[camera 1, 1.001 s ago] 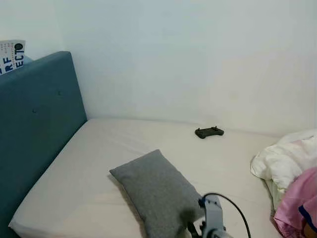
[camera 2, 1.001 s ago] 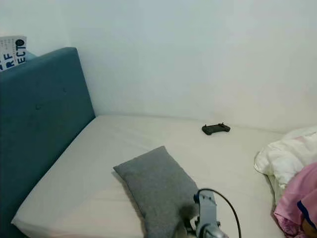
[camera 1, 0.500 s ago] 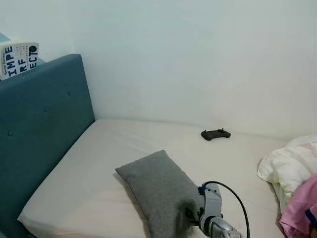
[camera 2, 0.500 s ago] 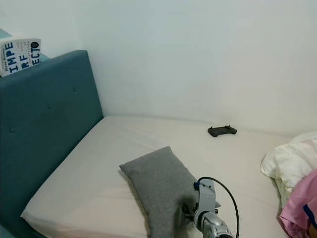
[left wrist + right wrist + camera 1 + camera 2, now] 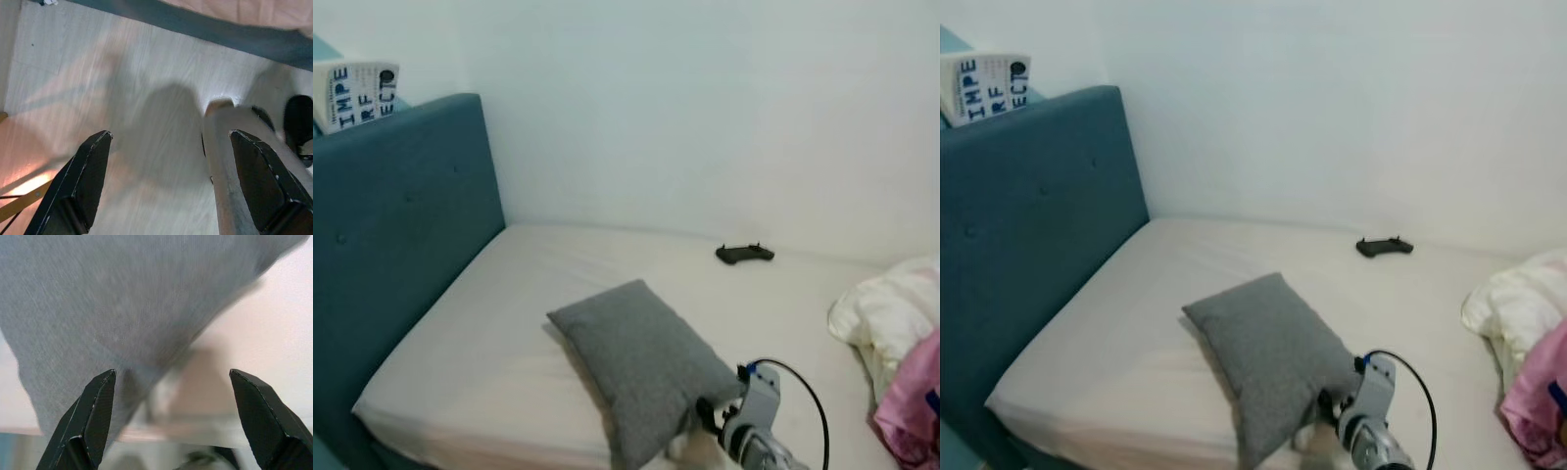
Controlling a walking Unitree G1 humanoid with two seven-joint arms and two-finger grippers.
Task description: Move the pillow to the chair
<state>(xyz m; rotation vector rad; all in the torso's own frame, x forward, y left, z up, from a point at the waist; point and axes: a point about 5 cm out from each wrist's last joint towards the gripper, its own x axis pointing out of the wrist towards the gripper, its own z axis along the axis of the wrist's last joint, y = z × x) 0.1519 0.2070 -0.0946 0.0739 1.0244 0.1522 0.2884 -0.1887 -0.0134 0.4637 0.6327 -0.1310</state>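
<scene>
A grey pillow [image 5: 636, 362] lies at an angle on the cream mattress [image 5: 499, 333], near the bed's front edge. My right gripper [image 5: 705, 416] is low at the pillow's near right corner, its silver wrist and black cable just behind it. In the right wrist view, the right gripper [image 5: 171, 382] is open, with the pillow's grey fabric [image 5: 122, 298] close ahead between and beyond its fingers, overhanging the mattress edge. My left gripper [image 5: 171, 137] hangs open over the pale wooden floor [image 5: 122, 73] beside the bed base.
A teal padded headboard [image 5: 401, 245] stands on the left, with a book [image 5: 357, 93] on top. A black game controller [image 5: 744, 254] lies by the wall. White bedding [image 5: 881, 313] and a pink cloth [image 5: 915, 401] are piled at the right.
The head camera has shifted, so the whole scene sits a little differently. My right gripper has stayed at the pillow's near corner, now slightly further right in view.
</scene>
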